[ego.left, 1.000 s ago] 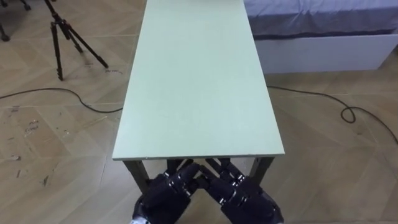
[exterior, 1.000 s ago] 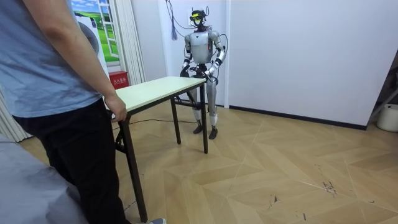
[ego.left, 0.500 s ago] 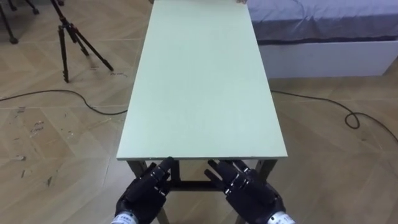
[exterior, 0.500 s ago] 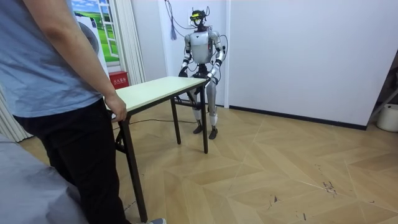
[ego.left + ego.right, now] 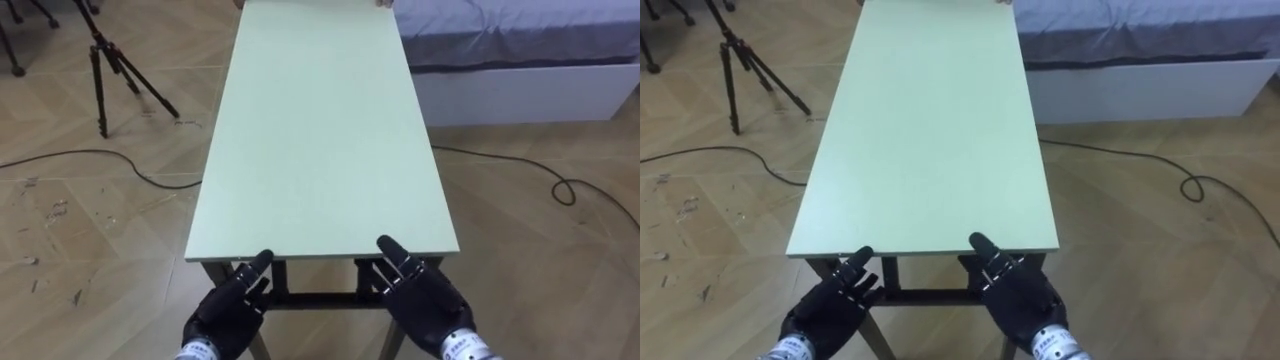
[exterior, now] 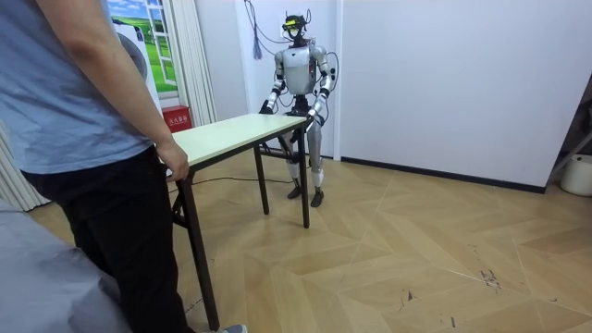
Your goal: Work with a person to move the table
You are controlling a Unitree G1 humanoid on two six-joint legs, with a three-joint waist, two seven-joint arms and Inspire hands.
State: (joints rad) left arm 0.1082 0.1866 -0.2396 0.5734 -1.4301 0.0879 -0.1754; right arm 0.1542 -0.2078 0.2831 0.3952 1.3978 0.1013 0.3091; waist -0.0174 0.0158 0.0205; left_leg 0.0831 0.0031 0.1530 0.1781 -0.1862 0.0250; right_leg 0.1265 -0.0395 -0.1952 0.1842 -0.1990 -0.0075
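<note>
Parquet floor lies around the pale green table (image 5: 320,130), which stands between the robot and a person whose hand (image 6: 174,159) holds the far end. The left hand (image 5: 228,305) and right hand (image 5: 425,300) are at the near edge, fingers straight and slightly spread, gripping nothing. The hold seems to be in preparation. Next, both hands must take the edge and lift.
</note>
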